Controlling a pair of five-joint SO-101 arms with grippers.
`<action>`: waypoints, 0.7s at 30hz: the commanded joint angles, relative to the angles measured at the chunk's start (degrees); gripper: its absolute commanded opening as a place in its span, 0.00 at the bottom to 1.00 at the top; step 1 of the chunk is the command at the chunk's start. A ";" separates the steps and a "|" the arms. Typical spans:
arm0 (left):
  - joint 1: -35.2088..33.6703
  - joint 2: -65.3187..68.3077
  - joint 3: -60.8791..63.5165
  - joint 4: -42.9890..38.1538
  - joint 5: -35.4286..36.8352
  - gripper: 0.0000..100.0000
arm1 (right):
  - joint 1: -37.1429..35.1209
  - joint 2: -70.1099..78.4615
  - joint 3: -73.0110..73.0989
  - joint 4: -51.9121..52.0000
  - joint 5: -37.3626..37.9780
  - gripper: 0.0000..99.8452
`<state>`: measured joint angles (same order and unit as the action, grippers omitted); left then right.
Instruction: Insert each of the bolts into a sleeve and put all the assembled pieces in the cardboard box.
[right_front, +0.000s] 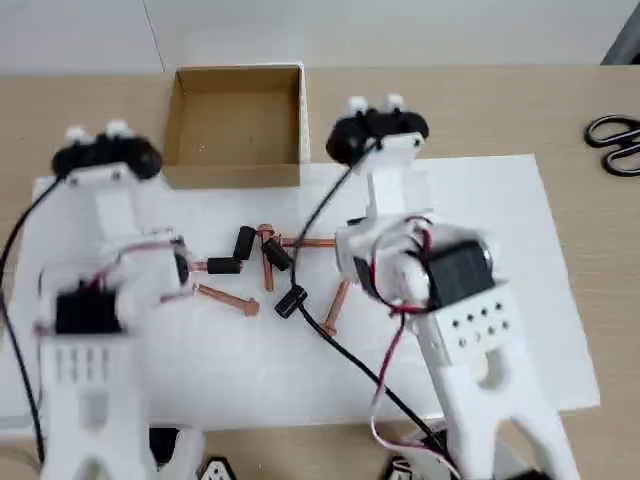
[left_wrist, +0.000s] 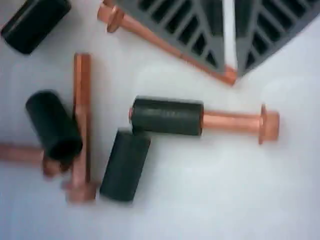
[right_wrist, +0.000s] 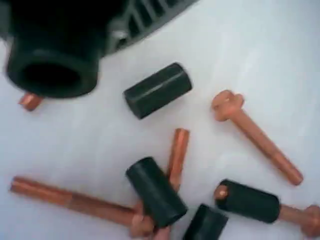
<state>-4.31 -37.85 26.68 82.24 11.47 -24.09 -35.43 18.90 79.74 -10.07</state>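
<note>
One sleeved bolt (left_wrist: 200, 120) lies just beside the left gripper (left_wrist: 230, 62), which holds nothing; the right gripper (right_wrist: 67, 32) clamps a sleeve (right_wrist: 50, 75); the rest lies loose, and the box (right_front: 185, 120) is empty.

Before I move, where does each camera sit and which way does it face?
High view: fixed above the table, looking down; left arm, right arm and cardboard box show.
Left wrist view: on the left arm, facing down at the parts; left gripper meets one bolt.
Right wrist view: on the right arm, facing down; right gripper shut on the held sleeve.
Shared: both wrist views show the assembled piece.
</note>
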 joint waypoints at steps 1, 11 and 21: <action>4.04 12.31 -12.88 9.23 -7.21 0.01 | 3.74 -9.01 10.99 -9.63 3.25 0.01; 8.18 29.71 -26.59 16.97 -32.00 0.01 | 8.66 -35.56 44.40 -37.32 12.31 0.00; 7.38 32.35 -26.77 17.14 -69.71 0.01 | 8.66 -59.91 68.04 -46.55 18.81 0.00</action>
<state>3.16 -5.32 2.33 98.86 -48.31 -16.09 -88.88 84.22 34.99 7.43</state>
